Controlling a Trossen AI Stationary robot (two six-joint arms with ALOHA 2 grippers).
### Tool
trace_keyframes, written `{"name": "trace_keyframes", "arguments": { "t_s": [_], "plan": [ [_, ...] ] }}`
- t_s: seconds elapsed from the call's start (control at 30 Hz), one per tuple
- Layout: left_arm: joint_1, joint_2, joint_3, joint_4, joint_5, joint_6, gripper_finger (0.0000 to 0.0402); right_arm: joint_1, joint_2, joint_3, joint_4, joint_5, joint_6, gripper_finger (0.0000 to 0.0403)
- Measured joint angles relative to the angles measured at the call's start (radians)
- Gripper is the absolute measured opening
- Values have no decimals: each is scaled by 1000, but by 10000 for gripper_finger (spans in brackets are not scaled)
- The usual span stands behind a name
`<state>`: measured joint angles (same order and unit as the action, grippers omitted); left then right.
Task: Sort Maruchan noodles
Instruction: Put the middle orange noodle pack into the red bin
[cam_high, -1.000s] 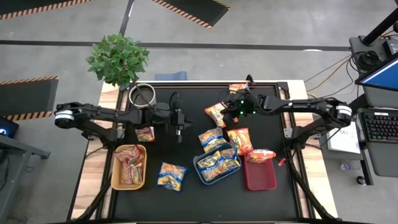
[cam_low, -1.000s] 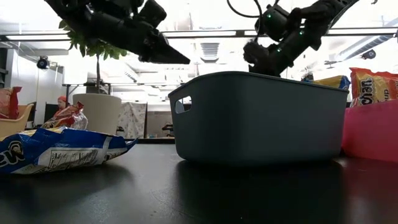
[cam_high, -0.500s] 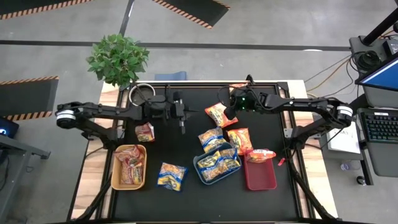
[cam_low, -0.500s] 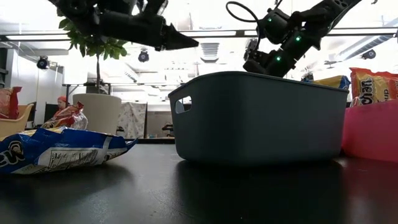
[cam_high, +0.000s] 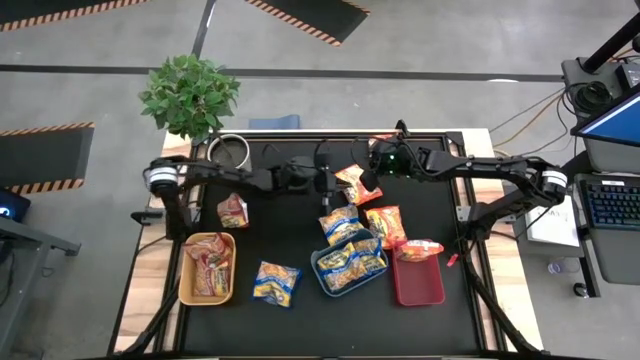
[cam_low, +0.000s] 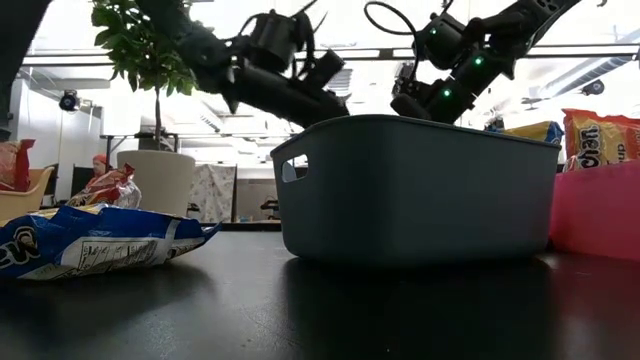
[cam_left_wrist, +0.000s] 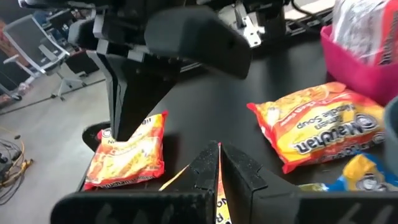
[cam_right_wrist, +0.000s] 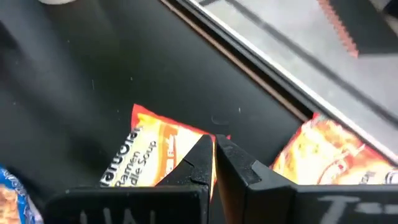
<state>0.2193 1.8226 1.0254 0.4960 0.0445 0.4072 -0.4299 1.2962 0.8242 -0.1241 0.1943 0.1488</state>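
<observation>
From above, both arms converge on an orange Maruchan packet (cam_high: 347, 184) on the black counter (cam_high: 300, 240), between the left gripper (cam_high: 325, 190) and the right gripper (cam_high: 367, 180). Wrist views show each arm's fingers together, empty; picking calls for opening first, likely bound for the red tray (cam_high: 420, 282).

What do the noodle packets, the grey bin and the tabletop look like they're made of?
Noodle packets, such as the orange one: thin glossy plastic film, going by the crinkles and glare. Grey bin: probably moulded plastic, matte, with smooth rounded walls and a cut-out handle. Tabletop: a black, faintly sheened surface; material unclear.
</observation>
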Motion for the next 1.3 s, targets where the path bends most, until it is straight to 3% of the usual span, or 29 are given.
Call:
{"name": "trace_keyframes", "arguments": {
  "t_s": [0.23,0.73,1.0,1.3],
  "plan": [
    [26,71,40,0,-3,-4,0,-92,1,-31,-32,-198,83,9],
    [106,180,41,-1,-13,-9,0,-112,139,-61,-50,-230,281,22],
    [126,208,41,-2,-1,-19,0,-156,122,-60,-50,-406,305,121],
    [125,230,41,-3,21,-28,0,-192,122,-59,17,-412,299,237]
  ]
}}
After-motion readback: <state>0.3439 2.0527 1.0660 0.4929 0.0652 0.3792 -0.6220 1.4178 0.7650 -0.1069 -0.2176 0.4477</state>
